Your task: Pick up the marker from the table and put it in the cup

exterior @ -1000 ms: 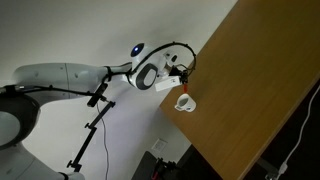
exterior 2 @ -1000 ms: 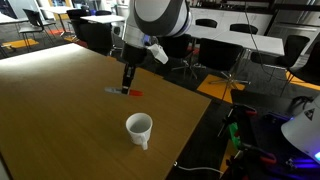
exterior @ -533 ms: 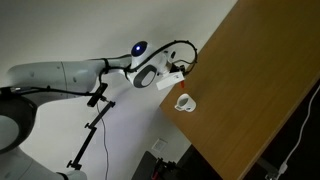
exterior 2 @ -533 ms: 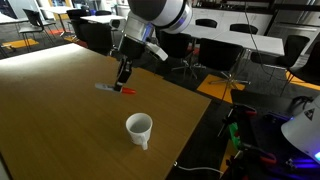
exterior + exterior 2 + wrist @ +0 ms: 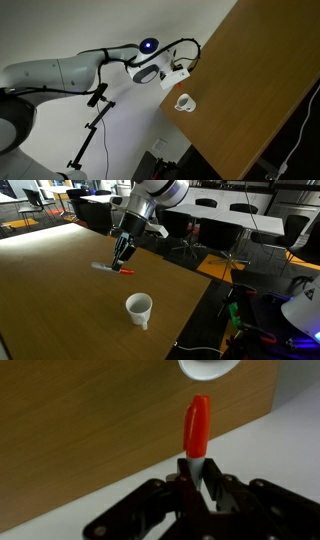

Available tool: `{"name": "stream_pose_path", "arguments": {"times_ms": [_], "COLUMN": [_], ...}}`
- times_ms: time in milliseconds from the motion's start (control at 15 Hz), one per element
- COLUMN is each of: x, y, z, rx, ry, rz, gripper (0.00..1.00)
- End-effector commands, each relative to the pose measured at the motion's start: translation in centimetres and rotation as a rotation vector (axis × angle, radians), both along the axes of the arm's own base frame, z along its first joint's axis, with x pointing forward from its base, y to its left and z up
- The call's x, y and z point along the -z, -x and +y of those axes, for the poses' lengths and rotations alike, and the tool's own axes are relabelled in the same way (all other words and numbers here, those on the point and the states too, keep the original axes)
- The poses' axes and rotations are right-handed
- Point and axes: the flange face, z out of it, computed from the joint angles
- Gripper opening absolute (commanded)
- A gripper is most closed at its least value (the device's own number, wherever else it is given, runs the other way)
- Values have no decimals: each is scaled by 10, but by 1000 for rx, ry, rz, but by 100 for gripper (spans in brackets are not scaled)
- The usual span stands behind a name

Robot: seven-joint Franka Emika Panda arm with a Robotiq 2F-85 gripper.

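My gripper is shut on the marker, a thin pale stick with a red-orange end, and holds it level above the brown wooden table. In the wrist view the marker's red end sticks out from between the shut jaws. The white cup stands upright on the table in front of and below the gripper, near the table's edge. Its rim shows at the top of the wrist view. In an exterior view the cup sits at the table corner just below the gripper.
The table edge runs close by the cup, with open floor beyond. Office chairs and desks stand behind. A cable hangs near the table's far side.
The gripper has carried the marker a little up and to the left in an exterior view. The cup has not moved.
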Motion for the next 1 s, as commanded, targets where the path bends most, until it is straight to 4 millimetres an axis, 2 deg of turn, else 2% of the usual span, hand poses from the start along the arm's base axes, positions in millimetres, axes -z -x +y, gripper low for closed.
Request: {"name": "stream_pose_path", "arguments": {"times_ms": [0,133,200,400,600,933], "x": [0,1,0,3,7,21], "y": [0,0,-3,-4,4,25], "z": [0,4,4,0,-6,-22], "rx": [1,-6,-37,-116,-228,-402], "ry": [4,6,-28,-129,-215,-353], "rz": [1,2,-21,-143,-235,-294], "gripper": [21,21,5,5,5,5]}}
